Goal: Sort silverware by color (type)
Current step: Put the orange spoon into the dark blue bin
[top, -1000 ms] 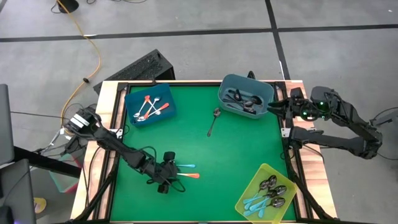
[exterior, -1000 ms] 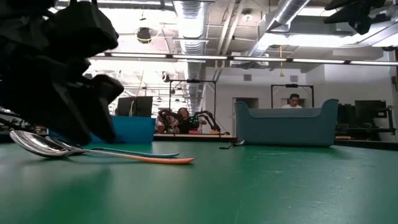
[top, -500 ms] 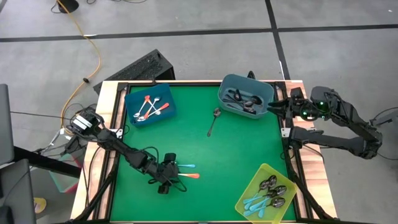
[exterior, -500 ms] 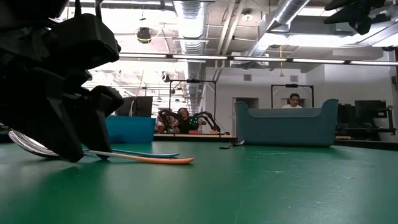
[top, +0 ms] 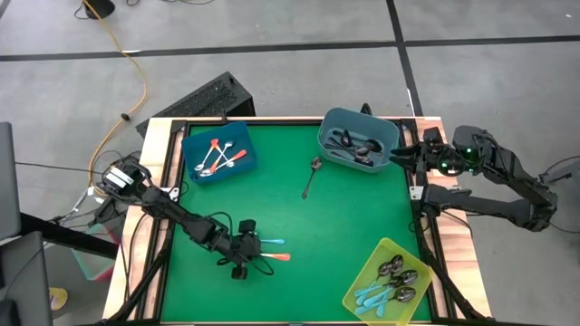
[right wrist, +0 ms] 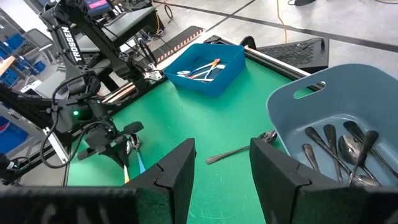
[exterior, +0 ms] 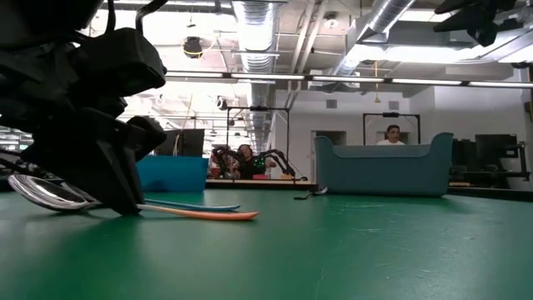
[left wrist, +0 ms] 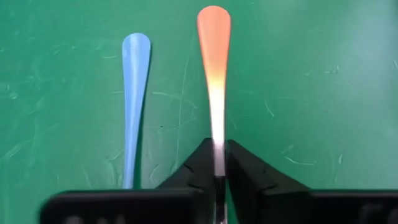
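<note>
Pickup under way at the near-left part of the green worktop (top: 299, 226). The left gripper (top: 243, 257) is sitting low on the surface, its fingers (left wrist: 239, 171) pinched narrow around the metal neck of the orange-handled spoon (left wrist: 214, 62), just where the colour fades into steel. The spoon is lying flat on the worktop, not yet lifted; its bowl is showing at the gripper's far side in the low view. A blue-handled spoon (left wrist: 133, 99) is lying just beside it, parallel and untouched by the fingers.

The right gripper (right wrist: 217, 171) is waiting at the right edge by the grey bin (top: 358, 143), fingers standing apart, holding nothing.

Sorting is looking mostly done: orange handles are sitting in the blue bin (top: 217, 152), plain metal ones in the grey bin, blue handles in the yellow-green bin (top: 391, 279). One plain spoon (top: 311, 177) is lying loose mid-worktop.

Next move, by my reading: a straight lift to clear the neighbour, then a carry to the blue bin at the far-left corner. The hold is thin and off the spoon's middle, so it may tip or swing.
</note>
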You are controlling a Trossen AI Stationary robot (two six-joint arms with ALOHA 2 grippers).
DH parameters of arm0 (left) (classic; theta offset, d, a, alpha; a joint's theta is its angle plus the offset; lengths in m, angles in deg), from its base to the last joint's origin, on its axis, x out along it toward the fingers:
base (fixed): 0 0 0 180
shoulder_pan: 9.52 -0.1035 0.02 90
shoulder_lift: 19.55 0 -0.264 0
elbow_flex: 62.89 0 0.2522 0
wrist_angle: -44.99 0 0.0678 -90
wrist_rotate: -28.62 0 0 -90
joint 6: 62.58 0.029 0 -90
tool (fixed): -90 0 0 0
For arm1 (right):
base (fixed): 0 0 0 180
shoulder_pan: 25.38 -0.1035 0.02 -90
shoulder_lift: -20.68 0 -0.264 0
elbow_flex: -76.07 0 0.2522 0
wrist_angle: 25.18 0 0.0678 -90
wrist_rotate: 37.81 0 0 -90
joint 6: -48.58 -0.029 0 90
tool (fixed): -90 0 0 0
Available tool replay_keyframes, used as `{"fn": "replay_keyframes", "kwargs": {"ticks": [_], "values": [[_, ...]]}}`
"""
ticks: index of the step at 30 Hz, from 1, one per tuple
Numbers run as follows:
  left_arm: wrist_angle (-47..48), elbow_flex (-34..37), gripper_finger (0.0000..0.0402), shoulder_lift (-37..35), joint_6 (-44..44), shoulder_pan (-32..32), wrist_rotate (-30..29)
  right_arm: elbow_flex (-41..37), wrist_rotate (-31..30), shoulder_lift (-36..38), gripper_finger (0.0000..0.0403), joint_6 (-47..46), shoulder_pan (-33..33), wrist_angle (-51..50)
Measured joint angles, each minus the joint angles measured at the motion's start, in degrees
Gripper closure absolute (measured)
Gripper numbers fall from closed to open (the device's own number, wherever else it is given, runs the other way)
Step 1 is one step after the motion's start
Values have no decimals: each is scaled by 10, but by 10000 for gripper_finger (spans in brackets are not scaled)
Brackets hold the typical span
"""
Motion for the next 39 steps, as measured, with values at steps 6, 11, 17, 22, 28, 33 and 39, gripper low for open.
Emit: {"fn": "replay_keyframes", "kwargs": {"ticks": [6,11,17,22,28,33,39], "values": [[1,0,397,0,-15,0,3,0,0,0,237,2,0,0],[-5,1,399,1,-46,0,3,0,-7,0,237,2,0,0],[-8,2,400,-5,-76,0,3,0,-10,0,237,3,0,0],[-1,2,401,-13,-94,2,3,0,-11,0,237,5,0,0],[38,3,401,-39,-100,2,-1,0,-12,0,237,6,0,0],[62,3,401,-79,-100,2,-27,0,-12,0,237,6,0,0],[66,3,401,-124,-100,2,-63,0,-14,0,237,6,0,0]]}}
